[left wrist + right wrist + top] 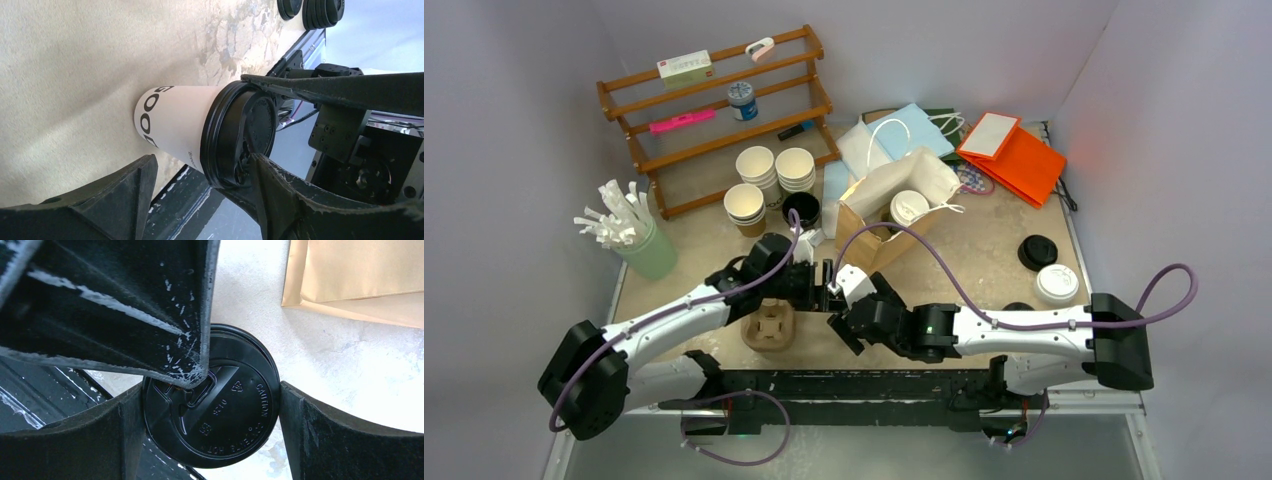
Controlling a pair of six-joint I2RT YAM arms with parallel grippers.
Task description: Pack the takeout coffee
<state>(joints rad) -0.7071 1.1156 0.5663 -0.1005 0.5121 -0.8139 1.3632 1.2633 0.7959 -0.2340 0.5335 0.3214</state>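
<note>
A takeout coffee cup (pixel 170 125), pale with black lettering, stands on the table near the front edge between the two arms. A black plastic lid (pixel 235 425) sits on it. My right gripper (pixel 211 405) is shut on the lid, one finger against each side of its rim. My left gripper (pixel 202 165) is open. One of its fingers (pixel 150 315) rests on top of the lid by the sip hole, and the other hangs beside the cup, apart from it. A second lidded cup (pixel 909 207) sits inside the brown paper bag (pixel 874 225).
A pulp cup tray (pixel 771 325) lies just left of the grippers. Behind it are stacks of kraft cups (pixel 759 170) and an all-black cup (pixel 801 208). Loose lids (pixel 1044 268) lie at the right. A green holder of stirrers (pixel 639 245), a wooden rack (pixel 714 110) and orange bags (pixel 1014 155) stand further back.
</note>
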